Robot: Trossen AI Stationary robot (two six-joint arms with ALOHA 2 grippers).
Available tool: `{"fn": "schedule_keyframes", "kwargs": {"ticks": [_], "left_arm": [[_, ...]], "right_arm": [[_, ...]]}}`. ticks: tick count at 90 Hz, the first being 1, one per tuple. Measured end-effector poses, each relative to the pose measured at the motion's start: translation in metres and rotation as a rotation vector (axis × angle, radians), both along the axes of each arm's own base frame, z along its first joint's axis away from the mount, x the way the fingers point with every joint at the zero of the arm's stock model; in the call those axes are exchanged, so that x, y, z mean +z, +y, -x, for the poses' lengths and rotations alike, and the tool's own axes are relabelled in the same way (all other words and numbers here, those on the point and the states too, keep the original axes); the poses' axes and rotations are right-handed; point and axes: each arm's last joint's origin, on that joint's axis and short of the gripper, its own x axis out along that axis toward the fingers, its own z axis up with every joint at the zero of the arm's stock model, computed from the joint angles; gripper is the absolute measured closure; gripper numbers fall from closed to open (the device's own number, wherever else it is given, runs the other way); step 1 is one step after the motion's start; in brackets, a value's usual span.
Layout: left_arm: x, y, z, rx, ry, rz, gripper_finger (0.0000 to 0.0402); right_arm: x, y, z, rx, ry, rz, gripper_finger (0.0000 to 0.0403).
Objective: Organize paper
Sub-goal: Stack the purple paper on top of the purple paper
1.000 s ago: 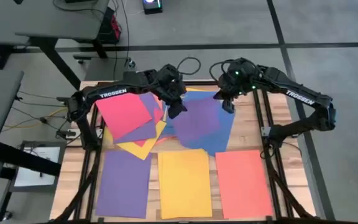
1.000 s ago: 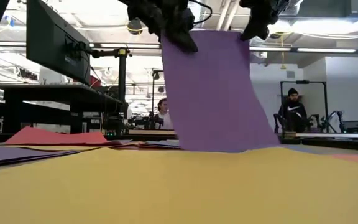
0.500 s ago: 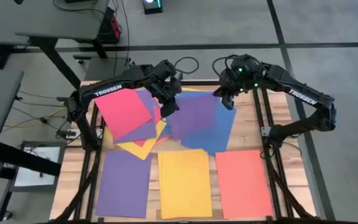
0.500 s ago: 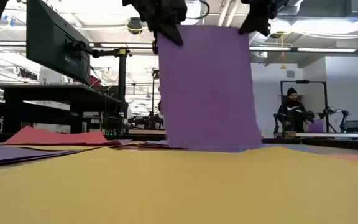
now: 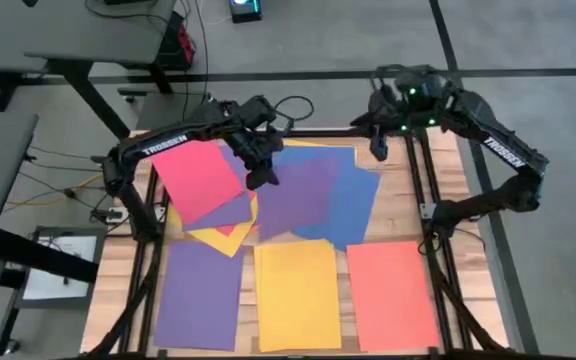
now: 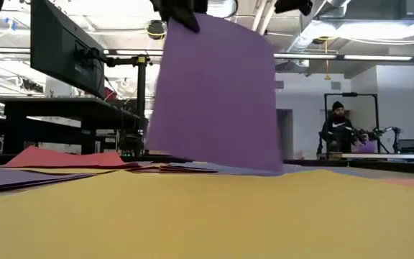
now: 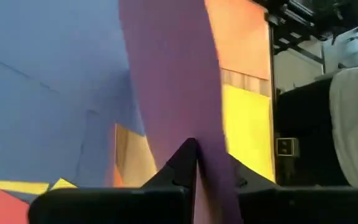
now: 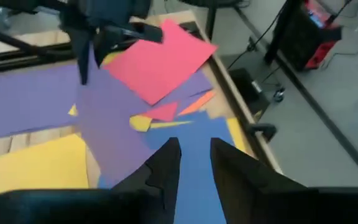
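Note:
A purple sheet of paper (image 5: 303,200) hangs slanting from my left gripper (image 5: 261,175), which is shut on it above the table's far middle. Under it lies a loose heap: a red sheet (image 5: 198,180), blue sheets (image 5: 353,205), a yellow sheet (image 5: 223,238) and more purple. Along the near edge lie three sorted sheets or stacks: purple (image 5: 200,295), yellow (image 5: 298,295) and orange-red (image 5: 393,295). My right gripper (image 5: 379,148) is open at the far right, clear of the paper, with blue paper below it (image 8: 194,152). My left gripper (image 7: 196,146) pinches the purple sheet between its two fingers at the top edge (image 7: 197,134), near the sheet's upper left corner (image 6: 185,23). The fingers come down from above. The sheet hangs tilted below them, and its lower edge (image 6: 214,164) slants, the left part clear above the heap.
The table's wooden top (image 5: 448,190) shows bare at the right edge. Black frame rails (image 5: 423,200) run along both sides of the table. Desks and a monitor (image 6: 63,50) stand beyond it, and people sit in the room behind (image 6: 338,129).
My right gripper has come off the purple sheet's upper right corner and drawn back up toward the far right edge. My left gripper has carried its corner toward the table's left. The sheet now hangs from one corner, tilted, its free top corner sagging.

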Motion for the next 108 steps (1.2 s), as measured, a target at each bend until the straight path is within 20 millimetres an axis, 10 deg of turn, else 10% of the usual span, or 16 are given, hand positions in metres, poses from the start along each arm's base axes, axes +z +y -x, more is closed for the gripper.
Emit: {"fn": "schedule_keyframes", "kwargs": {"ticks": [28, 53, 108], "left_arm": [[0.04, -0.024, 0.056, 0.029, 0.012, 0.122, 0.0401], [0.06, -0.052, 0.086, 0.015, 0.014, 0.147, 0.0401], [0.096, -0.102, 0.16, -0.178, -0.186, 0.014, 0.0401]], "right_arm": [[-0.022, -0.014, 0.007, 0.02, 0.085, -0.114, 0.032], [-0.082, -0.007, -0.018, 0.305, 0.034, -0.402, 0.032], [-0.157, 0.119, -0.148, 0.281, -0.397, -0.449, 0.0194]]}}
